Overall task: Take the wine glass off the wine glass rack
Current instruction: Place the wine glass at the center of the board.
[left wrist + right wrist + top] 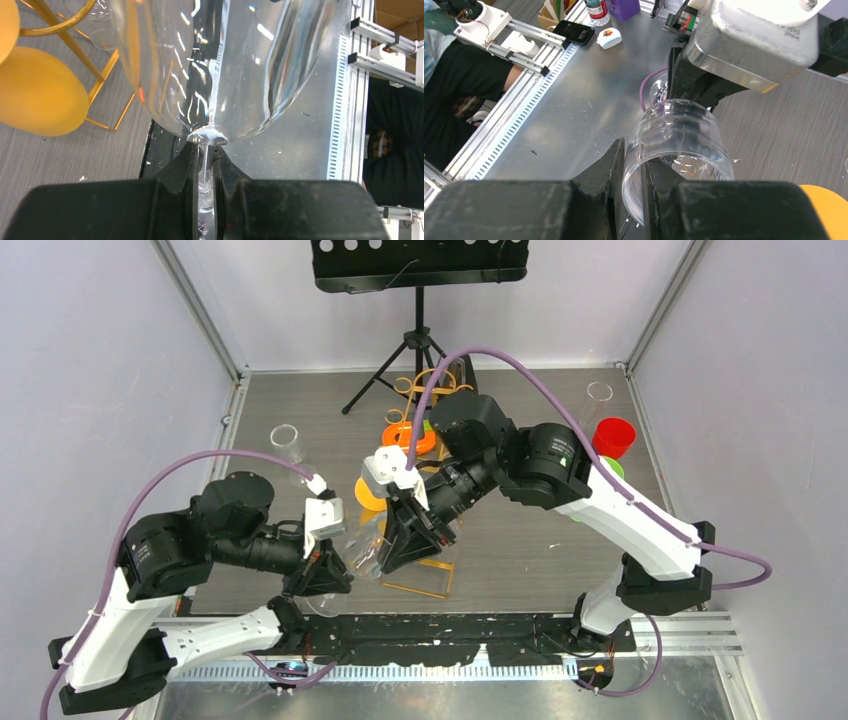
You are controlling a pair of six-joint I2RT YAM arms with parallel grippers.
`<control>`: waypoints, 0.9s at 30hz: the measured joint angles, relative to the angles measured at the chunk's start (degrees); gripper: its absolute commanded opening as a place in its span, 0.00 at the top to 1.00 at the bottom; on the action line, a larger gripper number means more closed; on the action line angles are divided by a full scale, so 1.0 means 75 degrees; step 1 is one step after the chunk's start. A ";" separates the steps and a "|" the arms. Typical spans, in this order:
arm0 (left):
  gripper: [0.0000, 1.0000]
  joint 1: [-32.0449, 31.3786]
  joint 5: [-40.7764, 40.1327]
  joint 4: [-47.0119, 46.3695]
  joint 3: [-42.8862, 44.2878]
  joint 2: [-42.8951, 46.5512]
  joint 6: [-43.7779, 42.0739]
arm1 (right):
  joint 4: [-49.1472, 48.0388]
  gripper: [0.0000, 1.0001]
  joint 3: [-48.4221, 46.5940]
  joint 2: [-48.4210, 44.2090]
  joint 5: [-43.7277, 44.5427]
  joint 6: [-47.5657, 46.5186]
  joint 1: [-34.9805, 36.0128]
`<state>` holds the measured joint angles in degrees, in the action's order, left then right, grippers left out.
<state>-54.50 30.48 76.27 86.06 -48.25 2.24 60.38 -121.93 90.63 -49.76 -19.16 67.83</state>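
Wine glass (225,65): it lies roughly on its side above the table, carried between both grippers. In the top view it sits at 9 o'clock of the near base wire of the wine glass rack (418,590).
Left gripper (205,172): its jaws are pressed almost together on the stem (206,160), just under the bowl.
Right gripper (633,175): its jaws are narrow, one finger inside the bowl and one outside, pinching the wall at the rim.
Risk, two-arm strain: both arms hold one rigid, brittle piece, so any mismatch in their paths could snap the thin stem.
Risk, rim pinch: the glass is smooth and thin, so too much squeeze may chip it and too little may let it slide.
Risk, snagging: gold wires and a yellow cup (40,92) lie at 9 to 10 o'clock of the bowl in the left wrist view, and a swing that way could knock them.
Hidden: the foot is cut off behind the left fingers, so whether it is clear of the rails cannot be told.
Hard to see: in the top view the clear glass barely shows beneath the arms.
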 measured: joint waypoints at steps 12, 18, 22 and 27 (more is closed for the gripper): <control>0.28 0.0003 -0.0294 -0.0437 -0.0154 0.0452 0.0058 | -0.0560 0.94 0.1023 -0.1131 0.0772 0.0793 0.0093; 0.10 0.0003 -0.0609 -0.0880 -0.0280 0.1008 0.0090 | -0.0597 0.94 0.1903 -0.1944 0.1070 0.0953 0.0099; 0.08 0.0003 -0.0831 -0.1125 -0.0423 0.1268 0.0102 | -0.0265 0.94 0.2291 -0.2393 0.1349 0.1011 0.0099; 0.07 0.0003 -0.1198 -0.1276 -0.0682 0.1550 0.0099 | 0.0291 0.94 0.2754 -0.3022 0.1696 0.1247 0.0105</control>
<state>-54.48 21.50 66.70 80.95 -36.62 2.98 62.57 -101.27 67.96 -37.04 -9.80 68.62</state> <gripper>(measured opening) 0.927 0.210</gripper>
